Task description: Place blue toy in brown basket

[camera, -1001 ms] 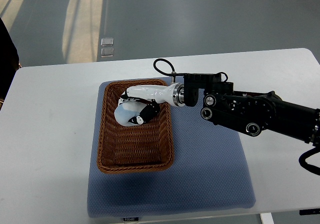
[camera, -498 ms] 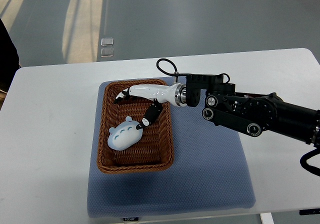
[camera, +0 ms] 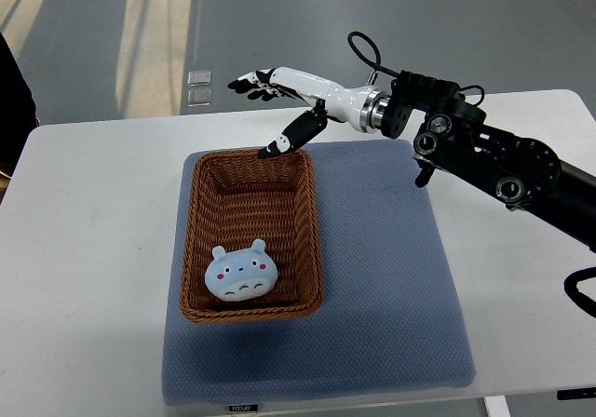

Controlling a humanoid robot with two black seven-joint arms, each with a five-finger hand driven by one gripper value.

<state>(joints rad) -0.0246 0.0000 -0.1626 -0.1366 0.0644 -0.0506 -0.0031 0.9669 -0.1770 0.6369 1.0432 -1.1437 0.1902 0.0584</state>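
Note:
A pale blue plush toy (camera: 242, 273) with a face and two small ears lies inside the brown wicker basket (camera: 311, 221), at its near end. My right hand (camera: 267, 110), white with black fingertips, hovers above the far end of the basket, lifted well clear of the toy. Its fingers are spread and hold nothing. The black right arm (camera: 484, 152) runs in from the right edge. The left arm is out of the picture.
The basket stands on a blue-grey mat (camera: 382, 296) spread over a white table (camera: 84, 249). Grey floor lies beyond the table's far edge. A dark shape (camera: 11, 91) shows at the left edge.
The hand let go of the blue toy, which dropped to the near end of the basket. The hand then rose and drew back past the far rim, fingers spreading.

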